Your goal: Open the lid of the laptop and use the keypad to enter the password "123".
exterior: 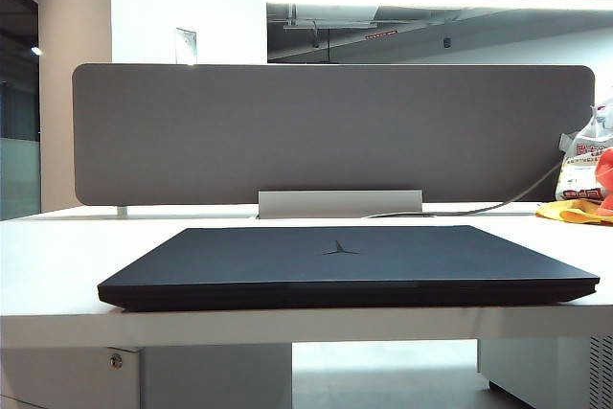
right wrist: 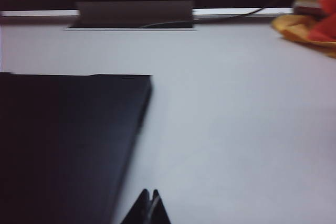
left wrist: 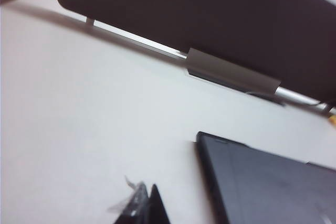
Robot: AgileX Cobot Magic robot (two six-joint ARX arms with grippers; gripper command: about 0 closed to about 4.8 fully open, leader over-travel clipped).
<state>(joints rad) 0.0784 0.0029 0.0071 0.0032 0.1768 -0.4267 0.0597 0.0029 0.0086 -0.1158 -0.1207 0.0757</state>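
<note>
Exterior view shows the wide matte black-navy laptop (exterior: 345, 270) lying shut on the white desk (exterior: 57, 265), its flat dark lid (exterior: 335, 251) down, so nothing is done: lifting it and typing "123" remain. Neither arm appears there. Left gripper (left wrist: 143, 207) hovers beside the laptop's left edge, tips together; right gripper (right wrist: 148, 209) beside its right edge, closed, both empty
</note>
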